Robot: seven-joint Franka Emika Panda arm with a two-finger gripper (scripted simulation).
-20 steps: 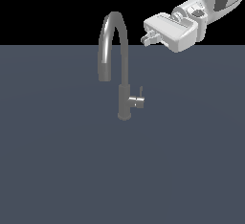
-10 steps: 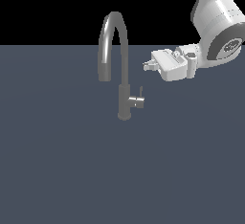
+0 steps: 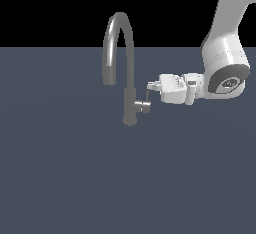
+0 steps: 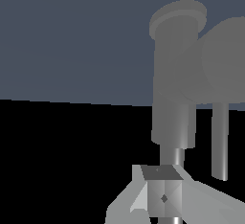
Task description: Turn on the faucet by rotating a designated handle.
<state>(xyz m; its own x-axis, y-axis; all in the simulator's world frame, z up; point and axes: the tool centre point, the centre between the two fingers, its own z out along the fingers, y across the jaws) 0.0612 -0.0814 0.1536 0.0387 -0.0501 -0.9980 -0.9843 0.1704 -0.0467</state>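
Faucet point(image 3: 129, 73) upright on the flat grey surface point(image 3: 60, 168), spout arching toward the exterior view's left, handle point(image 3: 144, 106) jutting from the base toward the exterior view's right with its thin pin pointing up. Gripper point(image 3: 150, 85) lying level, fingertips just above and beside the pin. Jaw state impossible to tell; in the wrist view, faucet base point(image 4: 174, 98) looming close ahead of the fingers point(image 4: 162, 194).

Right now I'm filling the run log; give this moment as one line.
phase: approach | gripper: beside faucet, just above handle | jaws: cannot tell | contact: unclear
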